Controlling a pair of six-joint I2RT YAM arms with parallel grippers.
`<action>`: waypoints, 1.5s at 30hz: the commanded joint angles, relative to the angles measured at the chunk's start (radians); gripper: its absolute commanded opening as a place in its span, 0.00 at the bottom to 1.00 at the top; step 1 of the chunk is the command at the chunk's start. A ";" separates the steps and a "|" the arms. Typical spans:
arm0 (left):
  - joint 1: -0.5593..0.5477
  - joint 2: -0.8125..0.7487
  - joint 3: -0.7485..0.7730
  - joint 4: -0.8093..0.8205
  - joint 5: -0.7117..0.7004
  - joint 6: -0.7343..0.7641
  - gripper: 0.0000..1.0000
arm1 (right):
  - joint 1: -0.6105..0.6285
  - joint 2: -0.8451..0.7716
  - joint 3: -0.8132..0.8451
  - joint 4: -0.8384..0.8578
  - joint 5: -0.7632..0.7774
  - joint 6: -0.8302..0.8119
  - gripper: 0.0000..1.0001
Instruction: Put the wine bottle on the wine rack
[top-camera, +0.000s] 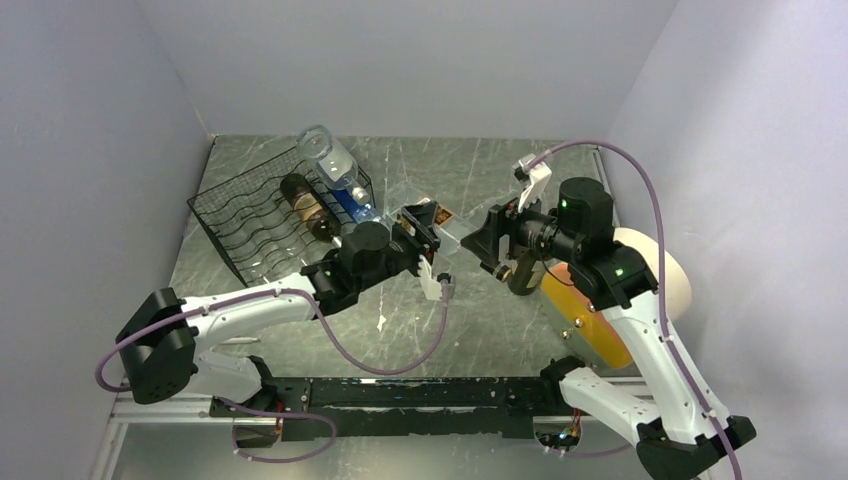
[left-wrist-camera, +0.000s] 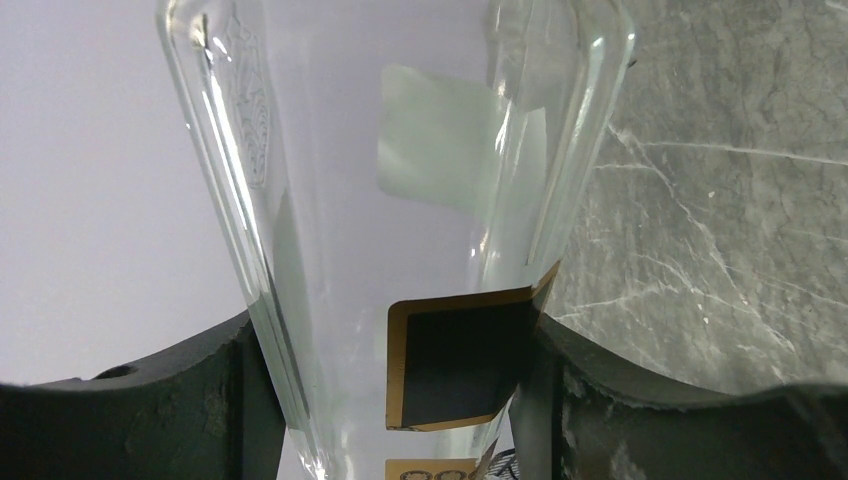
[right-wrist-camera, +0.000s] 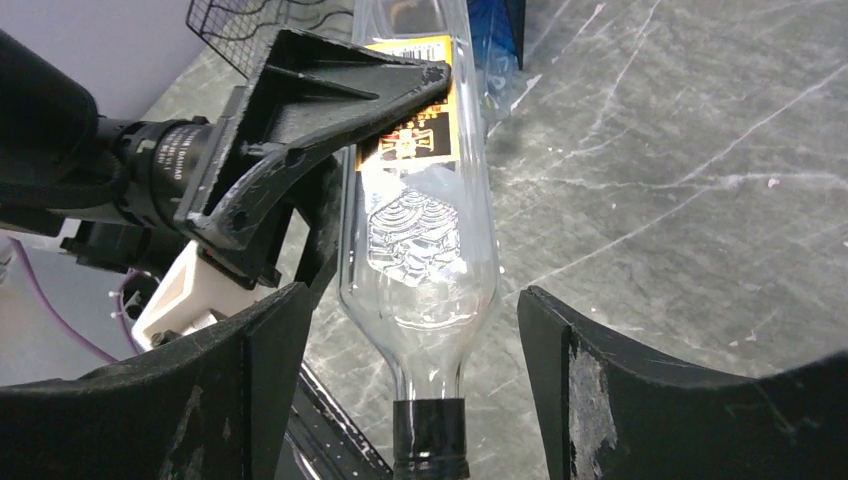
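Observation:
A clear glass wine bottle (top-camera: 458, 236) with a black and gold label lies roughly level above the table, between my two grippers. My left gripper (top-camera: 424, 238) is shut on its body, and in the left wrist view both fingers (left-wrist-camera: 232, 400) press the glass of the bottle (left-wrist-camera: 400, 180). My right gripper (right-wrist-camera: 410, 385) stands open around the bottle's shoulder and black-capped neck (right-wrist-camera: 430, 435), with a gap on each side. The black wire wine rack (top-camera: 250, 215) stands at the far left, behind the left gripper.
The rack holds a clear bottle with a blue label (top-camera: 332, 165) and a brown bottle (top-camera: 303, 203). An orange and cream round object (top-camera: 655, 285) sits beside the right arm. Grey walls close in the table on the left, back and right.

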 joint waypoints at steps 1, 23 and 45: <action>-0.029 -0.010 0.053 0.195 -0.038 0.082 0.07 | 0.007 -0.003 -0.054 0.054 -0.003 0.005 0.80; -0.075 0.007 0.083 0.102 -0.092 0.018 0.07 | 0.137 0.053 -0.240 0.170 0.070 0.046 0.81; -0.075 -0.093 0.052 0.054 -0.025 -0.213 0.64 | 0.209 -0.014 -0.209 0.162 0.244 0.086 0.00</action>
